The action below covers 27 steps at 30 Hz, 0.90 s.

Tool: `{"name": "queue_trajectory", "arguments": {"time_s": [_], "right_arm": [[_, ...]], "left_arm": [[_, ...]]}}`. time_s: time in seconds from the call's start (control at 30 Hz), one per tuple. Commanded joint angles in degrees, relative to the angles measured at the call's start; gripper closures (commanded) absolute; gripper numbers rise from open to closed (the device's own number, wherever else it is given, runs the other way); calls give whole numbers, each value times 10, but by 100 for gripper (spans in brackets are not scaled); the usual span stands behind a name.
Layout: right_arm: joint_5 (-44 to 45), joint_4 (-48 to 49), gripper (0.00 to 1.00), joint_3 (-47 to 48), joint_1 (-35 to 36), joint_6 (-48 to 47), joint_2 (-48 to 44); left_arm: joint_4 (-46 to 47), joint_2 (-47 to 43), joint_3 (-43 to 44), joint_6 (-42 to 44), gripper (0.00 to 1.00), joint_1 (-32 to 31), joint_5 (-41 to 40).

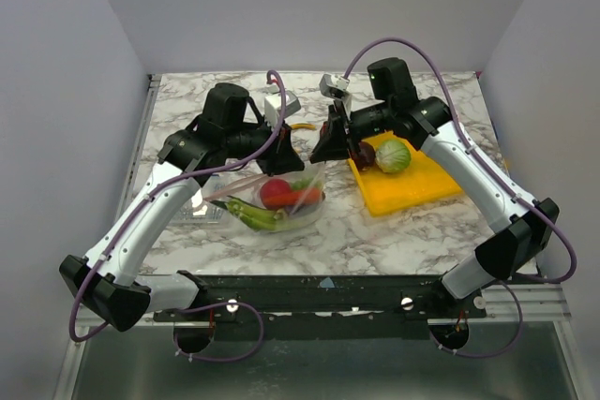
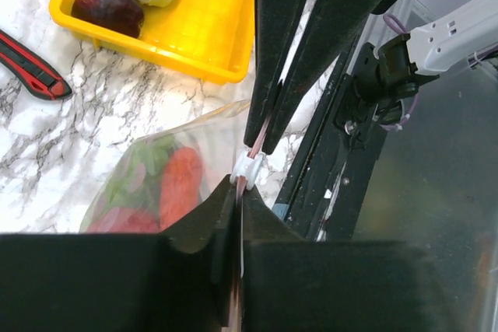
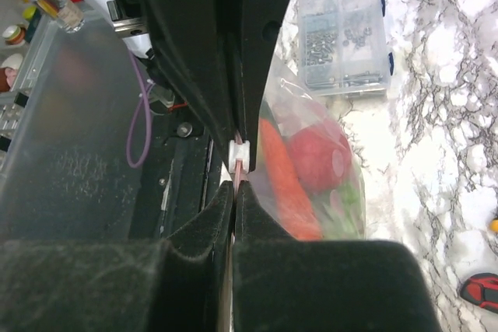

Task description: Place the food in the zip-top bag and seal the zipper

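The clear zip-top bag [image 1: 281,199] stands between the arms, its mouth held up. It holds red, orange and green toy food [image 2: 175,184], which also shows in the right wrist view [image 3: 311,165]. My left gripper [image 2: 239,192] and right gripper [image 3: 235,186] face each other tip to tip, both shut on the pink zipper strip [image 2: 257,145]. A small white slider [image 2: 249,166] sits on the strip between the tips and also shows in the right wrist view [image 3: 240,151]. A cabbage [image 1: 394,156] and a maroon round piece [image 1: 364,155] lie on the yellow tray [image 1: 412,189].
A clear box of screws [image 3: 342,40] sits left of the bag. A red-and-black utility knife [image 2: 31,64] lies behind the bag near the tray. Yellow-handled pliers [image 1: 302,125] lie farther back. The table's front rail [image 1: 319,292] is close below the bag.
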Motion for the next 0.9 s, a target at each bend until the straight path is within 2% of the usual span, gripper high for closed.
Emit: {"name": "queue_trajectory", "arguments": {"time_s": [0.0, 0.03, 0.1, 0.17, 0.2, 0.43, 0.57, 0.7, 0.87], "right_arm": [[-9, 49, 100, -17, 1, 35, -6], [-5, 53, 100, -21, 0, 40, -7], [-2, 66, 100, -26, 0, 50, -8], [-4, 70, 100, -27, 0, 54, -8], [-6, 69, 100, -26, 1, 53, -8], [0, 73, 100, -30, 0, 58, -16], [3, 78, 100, -33, 0, 62, -18], [12, 101, 100, -42, 0, 82, -23], [103, 178, 100, -86, 0, 157, -47]], "left_arm": [[9, -11, 14, 0, 75, -2, 27], [11, -11, 15, -3, 65, -3, 28], [10, -6, 24, -5, 54, -3, 27], [5, -4, 33, -5, 47, -3, 18], [4, -3, 38, -5, 47, -3, 14], [2, 8, 51, -12, 66, -3, -2], [2, 11, 49, -16, 83, -3, -2], [-8, 12, 48, -10, 91, -3, -6], [-4, -9, 34, -8, 99, -2, -43]]}}
